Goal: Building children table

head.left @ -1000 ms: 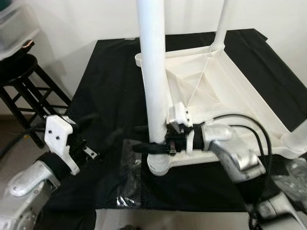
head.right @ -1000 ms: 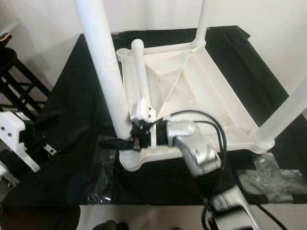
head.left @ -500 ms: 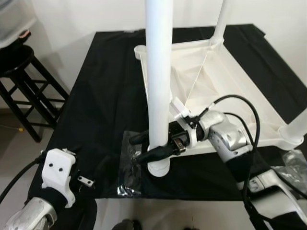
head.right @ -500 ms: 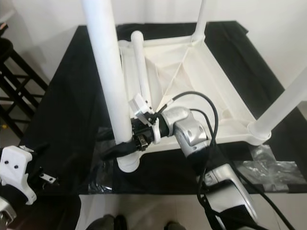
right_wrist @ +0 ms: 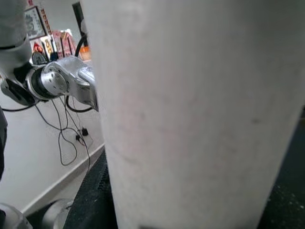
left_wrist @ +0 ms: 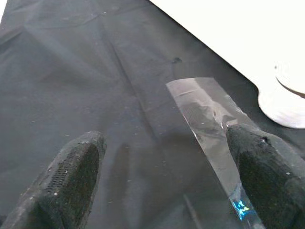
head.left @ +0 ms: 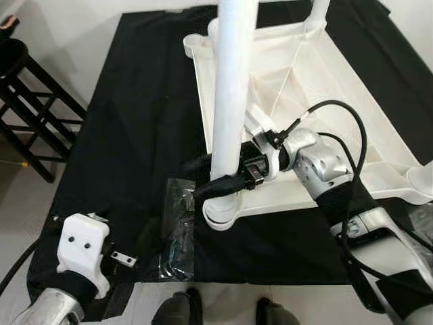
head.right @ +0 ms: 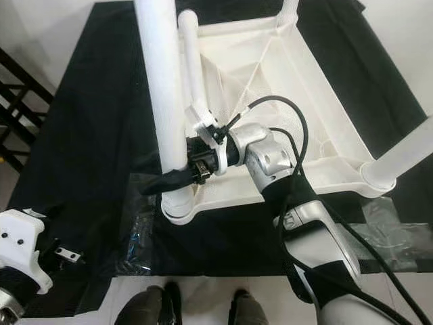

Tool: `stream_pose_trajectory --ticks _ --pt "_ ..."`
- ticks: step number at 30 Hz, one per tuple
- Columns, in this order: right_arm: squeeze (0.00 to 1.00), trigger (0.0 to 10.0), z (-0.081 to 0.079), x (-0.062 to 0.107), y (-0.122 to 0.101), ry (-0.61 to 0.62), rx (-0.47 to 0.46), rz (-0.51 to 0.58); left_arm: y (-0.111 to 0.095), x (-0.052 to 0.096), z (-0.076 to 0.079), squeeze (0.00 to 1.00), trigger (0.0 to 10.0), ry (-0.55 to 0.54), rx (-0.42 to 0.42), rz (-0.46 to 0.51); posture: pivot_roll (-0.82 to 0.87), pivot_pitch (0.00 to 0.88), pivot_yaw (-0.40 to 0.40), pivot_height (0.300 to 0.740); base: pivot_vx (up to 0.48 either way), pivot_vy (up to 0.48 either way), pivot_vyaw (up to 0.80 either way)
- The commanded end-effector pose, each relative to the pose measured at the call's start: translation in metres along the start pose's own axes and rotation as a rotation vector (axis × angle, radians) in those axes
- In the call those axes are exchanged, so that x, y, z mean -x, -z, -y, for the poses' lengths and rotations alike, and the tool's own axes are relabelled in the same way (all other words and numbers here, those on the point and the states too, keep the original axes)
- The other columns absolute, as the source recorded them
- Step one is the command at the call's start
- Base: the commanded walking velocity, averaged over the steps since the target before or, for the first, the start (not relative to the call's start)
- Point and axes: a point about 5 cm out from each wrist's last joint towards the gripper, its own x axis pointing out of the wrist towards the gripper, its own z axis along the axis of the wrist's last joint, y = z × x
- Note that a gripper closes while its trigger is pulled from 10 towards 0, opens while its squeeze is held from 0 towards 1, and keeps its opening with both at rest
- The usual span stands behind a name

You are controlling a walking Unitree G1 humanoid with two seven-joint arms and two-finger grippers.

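1. Right arm bent inward across the body, right gripper (head.left: pixel 211 177) with its fingers either side of something, seemingly clamped
2. Left gripper (left_wrist: pixel 162 176) low at left, fingers spread apart

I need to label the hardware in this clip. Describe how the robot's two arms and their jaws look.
Both arms are silver metal with black bands. The right arm carries looping black cables and a white bracket by the wrist. The left arm has a white wrist block with two dark holes. The left gripper has long black fingers with textured pads.
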Motion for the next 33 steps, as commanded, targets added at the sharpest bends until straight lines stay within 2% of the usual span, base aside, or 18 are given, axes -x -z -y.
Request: stream_pose_trajectory --ticks 1,4,10,21,23,33 --pt "0.0 10.0 -0.006 0.005 0.023 0.003 -0.045 -0.094 0.004 0.004 0.001 0.0 10.0 -0.022 -0.003 -0.032 0.17 0.356 0.063 0.74 0.0 0.0 0.0" --pt "0.0 10.0 -0.012 -0.006 0.034 -0.056 -0.023 -0.156 0.004 0.004 0.002 0.0 10.0 -0.028 -0.006 -0.035 0.18 0.358 0.065 0.74 0.0 0.0 0.0" --pt "0.0 10.0 -0.016 -0.014 0.033 -0.127 0.013 -0.206 0.004 0.005 0.003 0.0 10.0 -0.029 -0.003 -0.037 0.17 0.36 0.06 0.74 0.0 0.0 0.0" --pt "0.0 10.0 -0.018 -0.014 0.041 -0.161 -0.059 -0.217 0.003 0.007 0.007 0.0 10.0 -0.038 0.001 -0.037 0.18 0.36 0.052 0.74 0.0 0.0 0.0" --pt "0.0 10.0 -0.018 -0.015 0.05 -0.151 -0.088 -0.207 0.003 0.008 0.008 0.0 10.0 -0.035 0.002 -0.038 0.18 0.36 0.054 0.74 0.0 0.0 0.0" --pt "0.0 10.0 -0.025 -0.019 0.065 -0.157 -0.111 -0.217 0.003 0.008 0.008 0.0 10.0 -0.031 0.003 -0.041 0.18 0.36 0.055 0.74 0.0 0.0 0.0"
